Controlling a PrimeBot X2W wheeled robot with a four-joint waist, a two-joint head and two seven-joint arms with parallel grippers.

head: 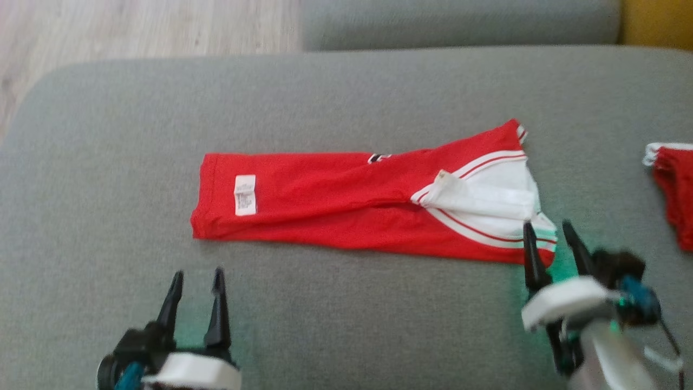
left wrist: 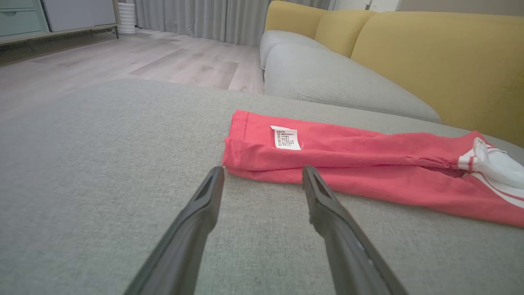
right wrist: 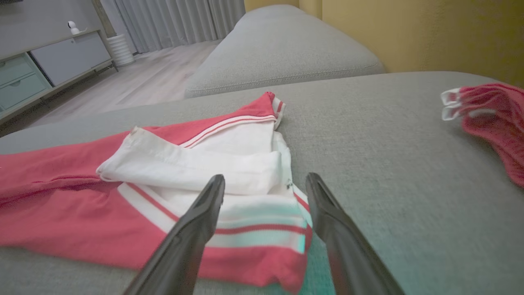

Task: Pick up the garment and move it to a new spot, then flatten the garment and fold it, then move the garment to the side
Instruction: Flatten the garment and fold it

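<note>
While the garment (head: 325, 200) lies half-folded, left gripper (head: 197, 272) and right gripper (head: 547, 223) hover, jaws apart. Mid-fold; next, likely pinch both ends.

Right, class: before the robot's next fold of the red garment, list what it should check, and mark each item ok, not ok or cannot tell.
1. Left gripper open: ok.
2. Right gripper open: ok.
3. Garment lying as a long strip on the cushion: ok.
4. Its striped end smooth: not ok, the white flap is rumpled.
5. Right gripper touching the striped corner: cannot tell.
6. Second red garment apart from the first: ok.
</note>
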